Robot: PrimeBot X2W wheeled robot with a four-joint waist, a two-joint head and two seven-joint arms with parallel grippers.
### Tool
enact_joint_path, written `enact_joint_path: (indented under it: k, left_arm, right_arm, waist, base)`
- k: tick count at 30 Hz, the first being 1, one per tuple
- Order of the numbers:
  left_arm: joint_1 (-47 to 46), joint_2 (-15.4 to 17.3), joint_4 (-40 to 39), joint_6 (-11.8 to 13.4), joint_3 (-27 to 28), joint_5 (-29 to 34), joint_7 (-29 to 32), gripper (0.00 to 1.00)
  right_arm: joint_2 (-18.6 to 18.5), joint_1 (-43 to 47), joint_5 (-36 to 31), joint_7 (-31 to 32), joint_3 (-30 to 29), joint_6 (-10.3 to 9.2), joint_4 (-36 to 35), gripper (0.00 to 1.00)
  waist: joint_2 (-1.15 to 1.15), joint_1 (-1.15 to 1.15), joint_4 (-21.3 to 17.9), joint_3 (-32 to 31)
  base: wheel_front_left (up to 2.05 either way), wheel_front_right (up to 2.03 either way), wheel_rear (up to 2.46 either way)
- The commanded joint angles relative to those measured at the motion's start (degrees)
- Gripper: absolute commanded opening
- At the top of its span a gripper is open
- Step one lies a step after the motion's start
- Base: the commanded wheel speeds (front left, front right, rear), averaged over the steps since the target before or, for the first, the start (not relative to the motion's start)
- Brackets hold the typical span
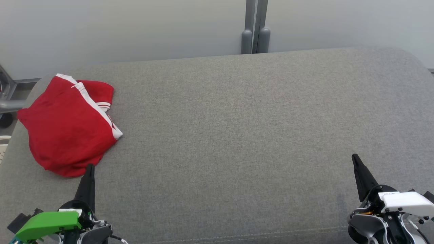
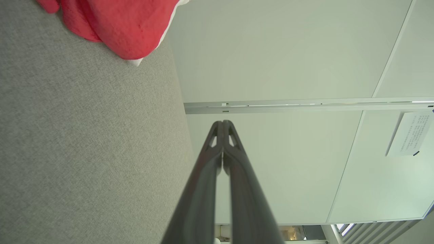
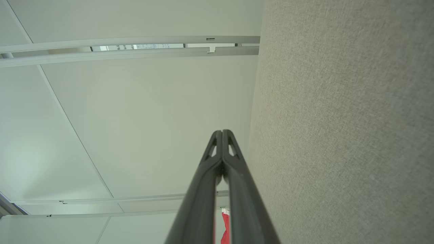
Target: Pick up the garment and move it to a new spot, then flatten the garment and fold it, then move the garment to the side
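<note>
One garment (image 1: 67,128) lies on one worktop (image 1: 237,135), and two hands are in sight, one near each front corner.

The left hand (image 1: 89,168), with a green cover at its base, has its two long dark fingers pressed flat together along their length, tips meeting. It holds nothing. In the head view its tip stands just beside the garment's front edge; the left wrist view shows the left hand (image 2: 222,123) apart from the cloth, with the garment (image 2: 125,27) off to one side of it.

The right hand (image 1: 356,161), with a white cover at its base, is likewise fully closed and empty, well apart from the garment, above bare worktop by the front right corner. In the right wrist view its fingers (image 3: 237,176) taper to a slim point with small slots near the tips.

The garment sits at the worktop's left edge, toward the back left corner. It is red, soft, thin cloth with white stripe trim, gathered into a loose, rounded heap with creases, one striped cuff turned up at the back.

The worktop is covered in grey woven fabric, with rounded corners and a stitched seam along the front edge.
</note>
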Motion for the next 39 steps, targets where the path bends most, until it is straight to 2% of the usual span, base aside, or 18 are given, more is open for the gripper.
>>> enact_joint_path:
  k: [1,39]
  left_arm:
    - [-0.69,0.39,-0.22,-0.35,0.07,-0.19,0.03,0.0]
    - [-0.69,0.39,-0.22,-0.35,0.07,-0.19,0.03,0.0]
  right_arm:
    - [-0.02,0.26,-0.34,0.1,-0.15,0.02,-0.12,0.0]
    - [0.01,0.25,-0.38,0.14,-0.18,0.02,-0.12,0.0]
  waist:
    - [0.0,0.0,0.0,0.0]
    - [0.0,0.0,0.0,0.0]
  base:
    - [0.0,0.0,0.0]
    - [0.0,0.0,0.0]
